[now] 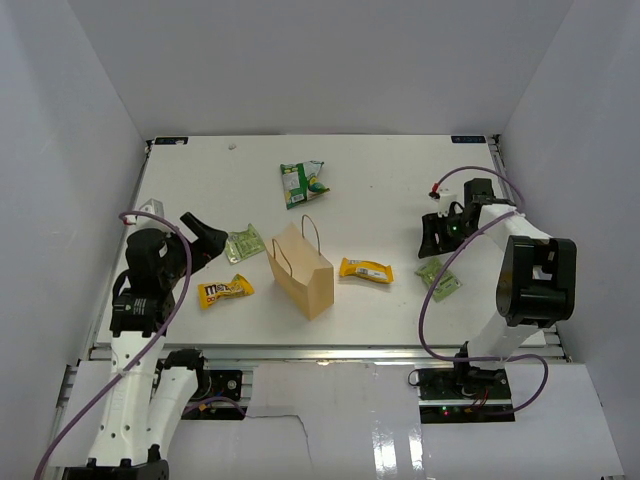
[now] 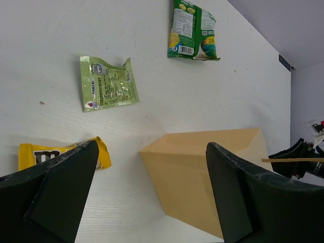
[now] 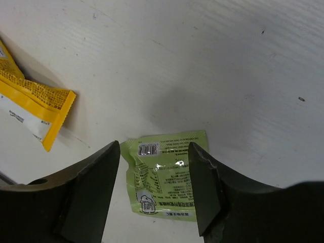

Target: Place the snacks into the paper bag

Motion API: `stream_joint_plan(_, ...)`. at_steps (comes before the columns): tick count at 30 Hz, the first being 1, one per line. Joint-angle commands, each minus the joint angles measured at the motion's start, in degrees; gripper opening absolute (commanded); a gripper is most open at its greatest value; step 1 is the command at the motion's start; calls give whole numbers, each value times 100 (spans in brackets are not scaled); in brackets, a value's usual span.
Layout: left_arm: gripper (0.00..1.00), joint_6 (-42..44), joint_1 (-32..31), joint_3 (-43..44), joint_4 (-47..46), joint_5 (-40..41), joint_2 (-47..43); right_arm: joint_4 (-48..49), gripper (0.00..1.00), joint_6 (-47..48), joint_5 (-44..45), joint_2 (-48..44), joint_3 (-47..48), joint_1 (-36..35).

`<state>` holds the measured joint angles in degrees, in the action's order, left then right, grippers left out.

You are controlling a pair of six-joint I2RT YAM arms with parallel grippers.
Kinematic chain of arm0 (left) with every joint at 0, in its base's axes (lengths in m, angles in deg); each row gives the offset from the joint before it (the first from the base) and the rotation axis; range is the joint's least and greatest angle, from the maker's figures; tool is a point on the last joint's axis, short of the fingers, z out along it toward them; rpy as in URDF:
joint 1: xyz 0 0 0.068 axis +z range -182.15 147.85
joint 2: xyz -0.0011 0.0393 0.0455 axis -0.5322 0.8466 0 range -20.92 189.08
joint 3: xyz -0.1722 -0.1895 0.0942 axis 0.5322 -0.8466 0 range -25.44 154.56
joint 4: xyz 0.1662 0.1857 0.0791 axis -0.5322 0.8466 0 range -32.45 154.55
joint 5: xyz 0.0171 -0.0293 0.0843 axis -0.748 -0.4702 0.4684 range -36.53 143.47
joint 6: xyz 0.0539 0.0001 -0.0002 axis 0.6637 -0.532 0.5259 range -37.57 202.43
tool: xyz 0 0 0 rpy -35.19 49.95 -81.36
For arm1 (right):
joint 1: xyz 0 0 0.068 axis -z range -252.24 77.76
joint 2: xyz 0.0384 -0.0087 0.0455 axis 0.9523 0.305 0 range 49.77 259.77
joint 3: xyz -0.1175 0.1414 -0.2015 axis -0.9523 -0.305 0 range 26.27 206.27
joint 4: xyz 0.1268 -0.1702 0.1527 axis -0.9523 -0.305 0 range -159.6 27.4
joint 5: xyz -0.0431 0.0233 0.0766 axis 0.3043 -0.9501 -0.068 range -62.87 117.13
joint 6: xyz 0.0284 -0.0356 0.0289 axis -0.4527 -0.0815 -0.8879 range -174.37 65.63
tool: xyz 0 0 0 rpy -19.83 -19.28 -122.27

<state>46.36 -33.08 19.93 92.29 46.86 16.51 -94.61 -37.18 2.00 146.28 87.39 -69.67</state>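
Observation:
The tan paper bag [image 1: 300,268] stands upright mid-table; the left wrist view shows it [image 2: 202,177] too. A green-and-white bag [image 1: 302,183] lies behind it. A pale green square [image 1: 243,244] and a yellow packet with brown lettering [image 1: 225,290] lie to its left. A yellow wrapper [image 1: 365,270] and a second pale green square [image 1: 438,276] lie to its right. My left gripper [image 1: 205,240] is open and empty, pointing at the bag, with the yellow packet [image 2: 61,154] by its left finger. My right gripper [image 3: 154,149] is open and empty, just above the second pale green square [image 3: 167,177].
White walls close in the table on three sides. A small pale cable mount sits on my left gripper. The right arm's cable [image 1: 440,300] loops over the table's right side. The table's front edge [image 1: 320,350] runs just before the arm bases.

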Motion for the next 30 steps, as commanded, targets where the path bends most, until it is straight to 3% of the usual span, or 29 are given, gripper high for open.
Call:
stream_joint_plan(1,98,-58,-4,-28,182,54,-130,-515,63,808,-62,-158,374,24)
stream_joint_plan(3,98,-66,-12,-89,226,72,-183,-736,65,1781,7,-343,234,24)
stream_joint_plan(7,98,-101,-4,-230,226,72,-219,-754,69,2552,701,-563,40,24)
stream_joint_plan(15,98,74,-4,-177,77,19,71,-877,73,2623,896,-62,146,24)
stream_joint_plan(23,98,13,-4,-335,24,-33,-34,-930,74,2571,746,-44,-372,-11)
stream_joint_plan(30,98,-14,-4,-388,24,-77,-104,-403,70,2140,1237,-9,-917,-134)
